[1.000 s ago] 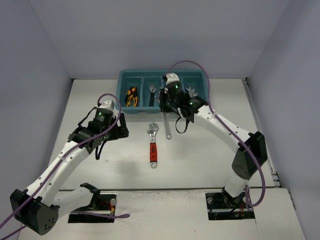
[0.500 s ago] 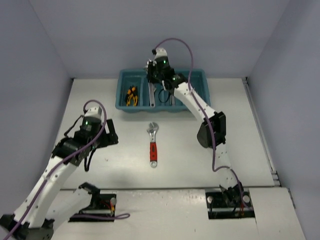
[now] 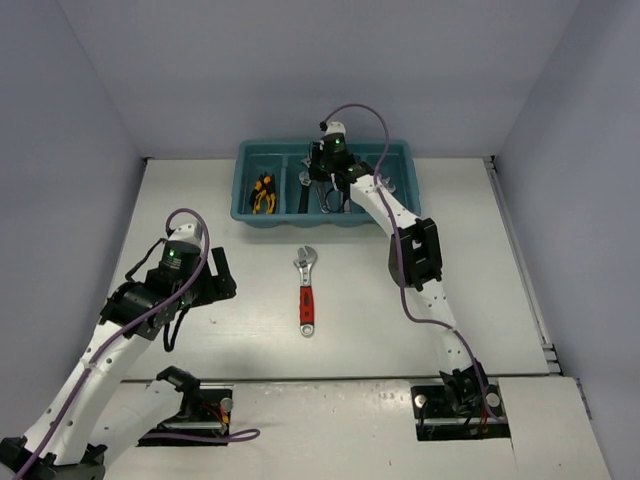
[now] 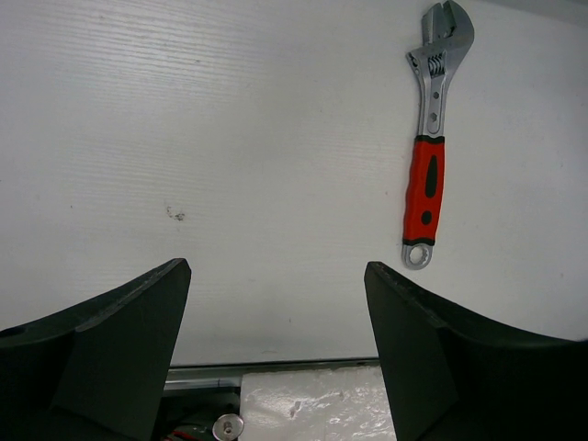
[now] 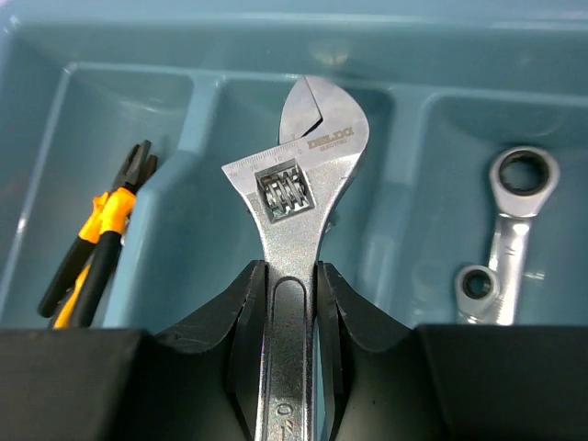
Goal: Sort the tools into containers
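Right gripper (image 5: 292, 276) was clamped on silver adjustable wrench (image 5: 303, 175), tray dividers (image 5: 175, 175) flanking it; left gripper (image 4: 276, 303) was held wide, empty, bare table (image 4: 230, 138) beneath.

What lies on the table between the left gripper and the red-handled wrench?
Nothing: in the left wrist view, only bare white table separates the open left gripper from the red-handled wrench. The top view agrees.

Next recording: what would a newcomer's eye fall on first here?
The right pincer, shut on a silver adjustable wrench, hangs over the teal tray at the far edge of the table. A red-handled wrench lies alone mid-table, the left pincer open and empty off to its left.
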Action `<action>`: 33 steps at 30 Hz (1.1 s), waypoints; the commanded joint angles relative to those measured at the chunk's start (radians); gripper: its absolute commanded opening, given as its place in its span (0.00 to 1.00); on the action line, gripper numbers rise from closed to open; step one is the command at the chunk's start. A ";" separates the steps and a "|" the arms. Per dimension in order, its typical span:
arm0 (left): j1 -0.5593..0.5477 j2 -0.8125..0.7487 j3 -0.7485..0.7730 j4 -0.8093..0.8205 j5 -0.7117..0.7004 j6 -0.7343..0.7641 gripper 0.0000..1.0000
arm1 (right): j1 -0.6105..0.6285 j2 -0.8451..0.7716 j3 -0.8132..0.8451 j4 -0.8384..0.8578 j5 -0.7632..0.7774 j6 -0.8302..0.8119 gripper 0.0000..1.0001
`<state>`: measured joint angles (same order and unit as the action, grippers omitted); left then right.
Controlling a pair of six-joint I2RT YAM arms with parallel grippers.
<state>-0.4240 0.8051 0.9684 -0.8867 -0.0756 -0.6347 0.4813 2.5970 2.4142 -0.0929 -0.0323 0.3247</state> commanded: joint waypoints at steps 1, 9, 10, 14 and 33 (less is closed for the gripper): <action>0.006 0.004 0.007 0.014 0.016 -0.023 0.74 | 0.007 -0.038 0.032 0.230 -0.017 0.050 0.00; 0.006 -0.007 0.007 0.007 0.021 -0.031 0.74 | -0.003 -0.005 0.028 0.324 0.004 0.135 0.02; 0.005 -0.008 0.005 0.006 0.022 -0.032 0.74 | -0.003 -0.003 0.027 0.334 0.004 0.141 0.06; 0.006 -0.008 -0.003 0.007 0.026 -0.039 0.74 | -0.003 -0.007 0.013 0.368 0.001 0.156 0.32; -0.054 0.228 0.126 0.041 0.066 -0.120 0.74 | -0.019 -0.685 -0.596 0.377 0.152 -0.077 0.62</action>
<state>-0.4376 0.9728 1.0335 -0.8860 -0.0117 -0.7013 0.4826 2.1886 1.9429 0.1814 0.0250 0.3306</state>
